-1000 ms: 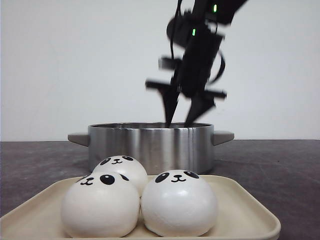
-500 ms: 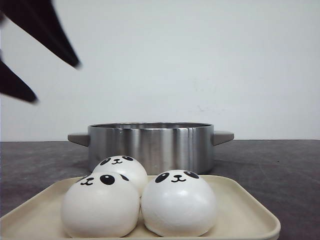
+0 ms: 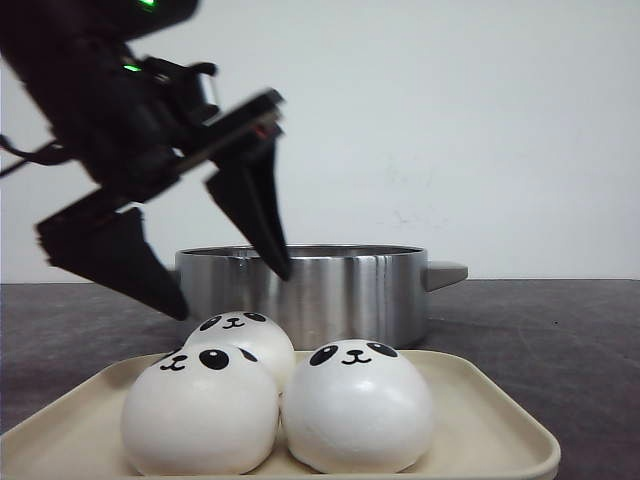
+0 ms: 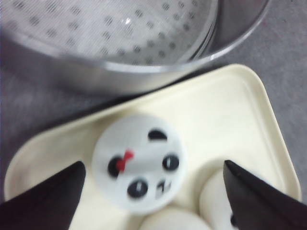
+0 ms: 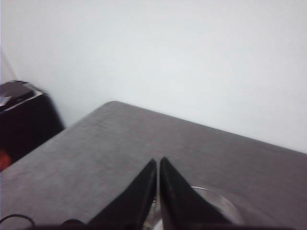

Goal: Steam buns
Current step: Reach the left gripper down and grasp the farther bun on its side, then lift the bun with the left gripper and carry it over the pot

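The left gripper (image 3: 232, 295) hangs with its jaws spread wide and empty above the rear bun (image 3: 243, 338) — in the left wrist view that bun (image 4: 138, 163) sits between the two dark fingers (image 4: 45, 194), not touched by them. Two more buns (image 3: 200, 410) rest in front of it, all three crowded together on the cream tray (image 3: 490, 425). Just behind the tray stands the steel pot (image 3: 340, 285), its perforated insert (image 4: 120, 28) bare where the wrist view shows it. The right gripper (image 5: 158, 165) has its fingers pressed together, holding nothing, over the grey table (image 5: 120, 143) — a rim of the pot is just visible below.
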